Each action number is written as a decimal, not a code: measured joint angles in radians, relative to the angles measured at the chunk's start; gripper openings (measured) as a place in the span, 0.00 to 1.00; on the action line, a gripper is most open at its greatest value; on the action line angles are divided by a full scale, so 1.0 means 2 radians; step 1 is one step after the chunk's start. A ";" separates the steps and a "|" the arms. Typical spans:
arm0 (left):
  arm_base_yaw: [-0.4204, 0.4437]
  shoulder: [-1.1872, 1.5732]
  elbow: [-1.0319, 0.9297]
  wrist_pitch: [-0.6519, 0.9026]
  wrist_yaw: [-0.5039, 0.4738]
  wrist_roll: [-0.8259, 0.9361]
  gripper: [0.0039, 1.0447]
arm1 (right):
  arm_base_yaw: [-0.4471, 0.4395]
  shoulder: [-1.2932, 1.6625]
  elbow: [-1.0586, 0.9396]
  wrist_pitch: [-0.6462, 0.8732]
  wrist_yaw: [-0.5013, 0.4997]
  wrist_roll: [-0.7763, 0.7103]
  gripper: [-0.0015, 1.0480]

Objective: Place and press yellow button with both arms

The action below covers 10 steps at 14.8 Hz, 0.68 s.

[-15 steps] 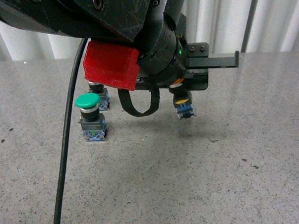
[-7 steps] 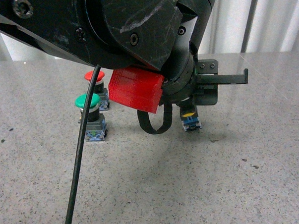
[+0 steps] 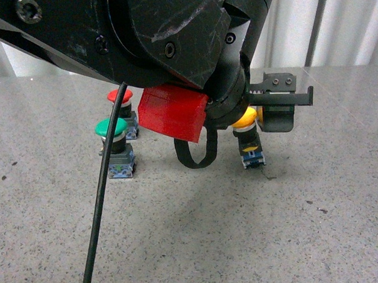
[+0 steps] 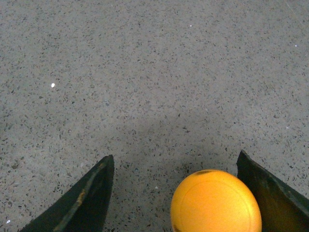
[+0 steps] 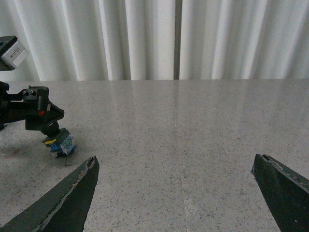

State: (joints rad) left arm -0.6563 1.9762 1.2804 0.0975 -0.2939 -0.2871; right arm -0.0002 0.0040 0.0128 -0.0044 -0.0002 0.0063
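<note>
Right of green switch [image 3: 111,128] and half-hidden red switch [image 3: 120,95], left gripper [image 4: 174,154] is gaping around tilted yellow button [image 4: 216,200]; right gripper [image 5: 175,158] is gaping too, empty.

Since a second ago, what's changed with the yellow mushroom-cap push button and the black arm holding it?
The left gripper lowered the yellow mushroom-cap button and shifted it rightward, then spread its jaws. The green-capped switch and red-capped switch stayed put.
</note>
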 joint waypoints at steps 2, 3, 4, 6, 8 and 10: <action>0.000 0.000 0.000 0.003 0.001 0.001 0.91 | 0.000 0.000 0.000 0.000 0.000 0.000 0.94; 0.000 0.000 0.000 0.002 0.002 0.003 0.96 | 0.000 0.000 0.000 0.000 0.000 0.000 0.94; 0.000 0.000 0.000 0.003 0.003 0.003 0.93 | 0.000 0.000 0.000 0.000 0.000 0.000 0.94; 0.004 -0.008 0.000 0.007 0.003 0.005 0.94 | 0.000 0.000 0.000 0.000 0.000 0.000 0.94; 0.014 -0.036 -0.004 0.028 0.003 0.017 0.94 | 0.000 0.000 0.000 0.000 0.000 0.000 0.94; 0.024 -0.064 -0.006 0.046 0.001 0.034 0.94 | 0.000 0.000 0.000 0.000 0.000 0.000 0.94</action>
State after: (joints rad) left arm -0.6079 1.8477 1.2694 0.1902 -0.2916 -0.2199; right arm -0.0002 0.0040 0.0128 -0.0044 -0.0002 0.0063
